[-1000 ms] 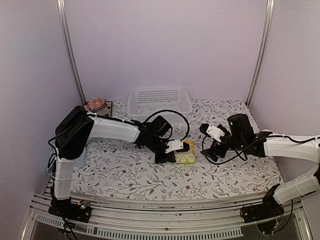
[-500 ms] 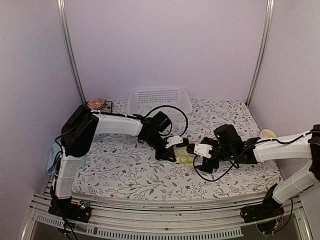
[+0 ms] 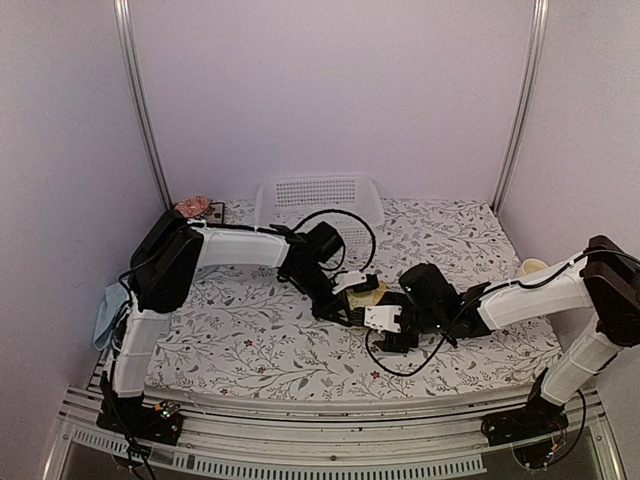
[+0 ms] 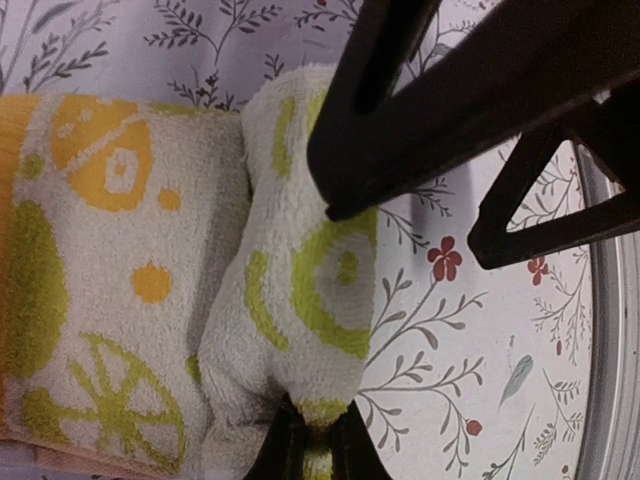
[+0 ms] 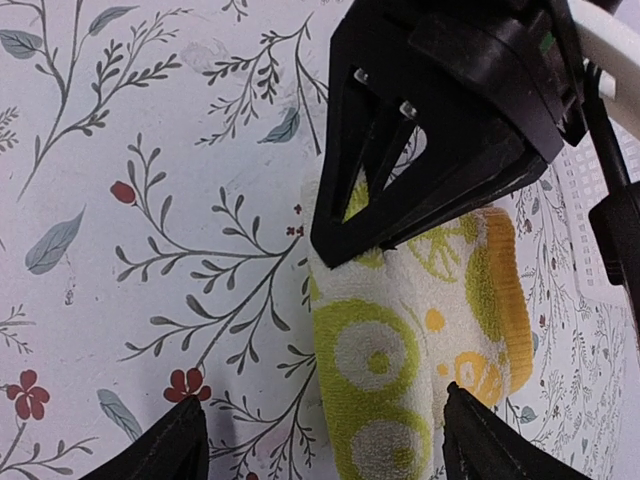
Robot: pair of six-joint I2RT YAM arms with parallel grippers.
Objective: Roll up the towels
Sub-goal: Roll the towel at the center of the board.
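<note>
Fingers (image 4: 288, 452) of the left gripper (image 4: 306, 448) are pressed together on a fold at one end of the yellow-green towel (image 4: 300, 290). The towel lies as a flat folded pad with its near edge raised (printed with citrus slices and rings, edged in orange along one side) on the floral tablecloth (image 3: 250, 345) near the middle of the table. Facing it, the right gripper (image 5: 330, 445) has its fingers spread wide, one on each side of the raised edge's opposite end, gripping nothing. The finger (image 5: 165, 450) on the bare-cloth side is clear of the towel; whether the other touches the fabric cannot be told. Seen from overhead, the two arms meet over the pad, the left reaching in from the left and the right stretched low from the right. The pale blue towel (image 3: 105, 318) sits at the table's left edge beside the left arm, well apart from both grippers. A white basket (image 3: 320, 203) stands at the back of the table, behind the pad.
</note>
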